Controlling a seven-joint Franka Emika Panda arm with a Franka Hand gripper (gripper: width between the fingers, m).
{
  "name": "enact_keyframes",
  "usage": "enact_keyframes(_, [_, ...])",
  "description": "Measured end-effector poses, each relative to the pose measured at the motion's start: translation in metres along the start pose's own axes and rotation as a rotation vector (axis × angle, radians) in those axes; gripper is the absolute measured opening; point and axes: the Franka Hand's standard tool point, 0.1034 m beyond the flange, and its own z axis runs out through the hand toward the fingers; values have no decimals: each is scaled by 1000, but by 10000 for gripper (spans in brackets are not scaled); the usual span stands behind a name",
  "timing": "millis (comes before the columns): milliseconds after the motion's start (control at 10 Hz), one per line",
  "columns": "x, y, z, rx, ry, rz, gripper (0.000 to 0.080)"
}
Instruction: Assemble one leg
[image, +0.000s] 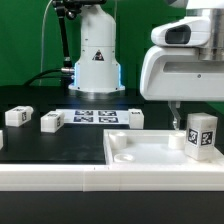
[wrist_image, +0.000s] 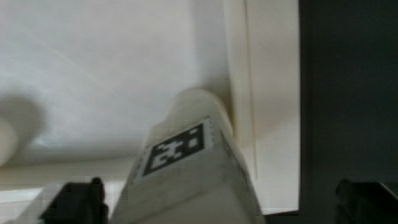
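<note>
- I see the small white plastic leg block with its black-and-white tag (image: 200, 133) standing upright in the big flat white tray piece (image: 130, 152), at its corner on the exterior view's right
- My gripper (wrist_image: 217, 203) is spread wide around it, not pinching; four more white blocks (image: 52, 121) wait on the black table (image: 60, 150)

I can read no words or numbers; only black-and-white tags on the leg (image: 201, 135) and marker board (image: 96, 116).
</note>
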Motion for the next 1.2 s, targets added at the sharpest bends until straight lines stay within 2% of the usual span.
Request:
enact_keyframes(500, [1, 6, 1, 0, -2, -263, 649])
enact_keyframes(700, [1, 6, 1, 0, -2, -259, 383])
enact_keyframes(800, [1, 6, 1, 0, -2, -259, 383])
enact_keyframes(900, [1, 6, 1, 0, -2, -258, 288])
enact_keyframes(1200, [1, 7, 2, 15, -4, -101, 289])
